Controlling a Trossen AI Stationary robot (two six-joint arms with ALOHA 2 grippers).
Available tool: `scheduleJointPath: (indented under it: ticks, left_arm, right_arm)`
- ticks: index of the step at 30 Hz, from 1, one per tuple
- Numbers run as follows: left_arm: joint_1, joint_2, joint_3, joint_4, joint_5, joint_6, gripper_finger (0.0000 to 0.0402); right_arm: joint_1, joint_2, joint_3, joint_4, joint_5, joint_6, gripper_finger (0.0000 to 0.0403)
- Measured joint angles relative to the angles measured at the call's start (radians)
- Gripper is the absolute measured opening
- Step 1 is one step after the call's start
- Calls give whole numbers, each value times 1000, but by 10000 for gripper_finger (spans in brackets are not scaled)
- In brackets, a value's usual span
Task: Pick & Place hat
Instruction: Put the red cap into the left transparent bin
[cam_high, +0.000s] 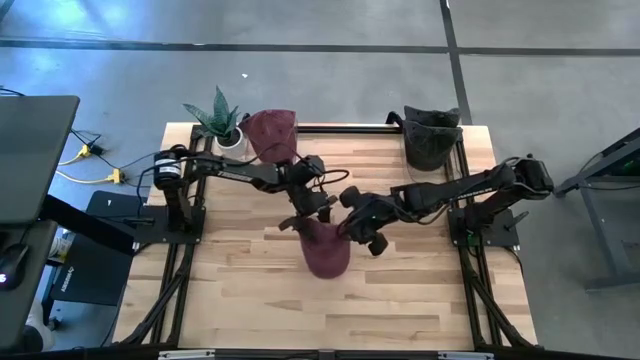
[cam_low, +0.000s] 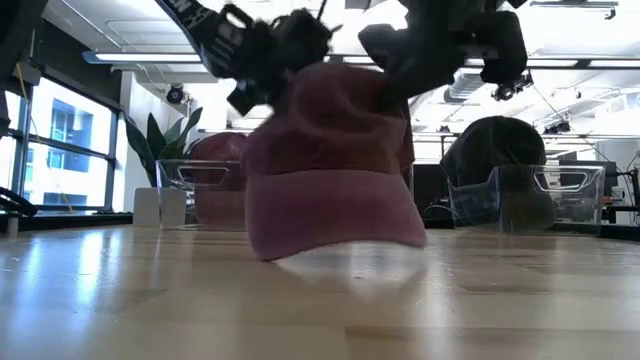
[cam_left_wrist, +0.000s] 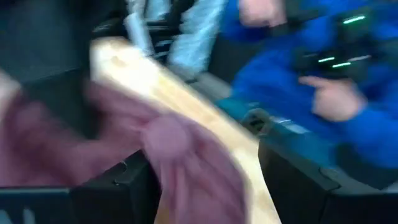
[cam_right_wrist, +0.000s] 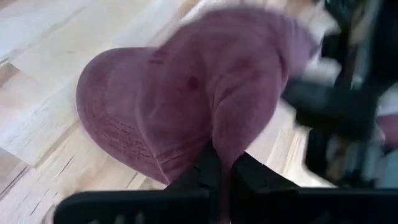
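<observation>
A maroon cap (cam_high: 326, 250) sits at the table's middle, its brim toward the near edge. In the low view the cap (cam_low: 330, 170) hangs below both grippers with its brim low over the wood; whether the brim touches, I cannot tell. My left gripper (cam_high: 305, 205) comes from the left to the cap's far side and is closing on its cloth. My right gripper (cam_high: 352, 228) comes from the right and is shut on the crown. My left gripper (cam_left_wrist: 205, 180) has bunched maroon cloth (cam_left_wrist: 180, 155) at the cap's far edge between its two fingers; blur hides which layer or edge. It comes slanting from the far left. My right gripper (cam_right_wrist: 222, 168) pinches a raised fold of the crown (cam_right_wrist: 227, 134) between its fingertips. It comes from the right, slanting down, and the cap hangs below with its brim pointing toward the near edge.
A clear bin at the far left holds another maroon cap (cam_high: 272, 132), beside a potted plant (cam_high: 222, 118). A bin at the far right holds dark caps (cam_high: 432, 135). A person in blue (cam_left_wrist: 298, 81) is at the table's near side. Bare wood (cam_high: 250, 300) lies toward the near edge.
</observation>
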Motion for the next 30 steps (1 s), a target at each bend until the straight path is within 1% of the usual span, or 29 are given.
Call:
scheduleJointPath:
  ticks: [1,3,7,11,13,17,21,23,25,28,30]
  left_arm:
    - [0,0,9,-5,42,-3,239]
    - [-1,-5,23,5,62,-4,227]
    - [0,-3,40,-31,3,-52,190]
    - [-1,-4,86,-28,-49,-170,146]
    - [-1,-4,104,-32,-60,-223,131]
    - [-3,-4,119,-30,-85,-268,121]
    - [-3,-4,119,-40,-94,-275,118]
    - [-8,-4,119,-45,-98,-270,106]
    - [-9,-4,119,-45,-108,-263,81]
    - [-14,-4,119,-46,-100,-262,23]
    - [-14,-4,119,-49,-97,-263,10]
  right_arm:
    - [0,-1,0,-13,7,22,3]
    - [0,-9,0,-33,26,69,6]
    - [0,-32,-2,-58,35,156,9]
    - [1,-49,-2,-55,36,174,10]
    - [1,-50,-2,-51,38,175,10]
    - [1,-50,-2,-51,38,183,11]
    - [1,-50,-2,-51,37,215,11]
    - [1,-50,-2,-51,36,234,11]
    - [1,-50,-2,-48,36,277,12]
    - [2,-50,-2,-43,30,343,21]
    - [2,-50,-2,-43,13,388,39]
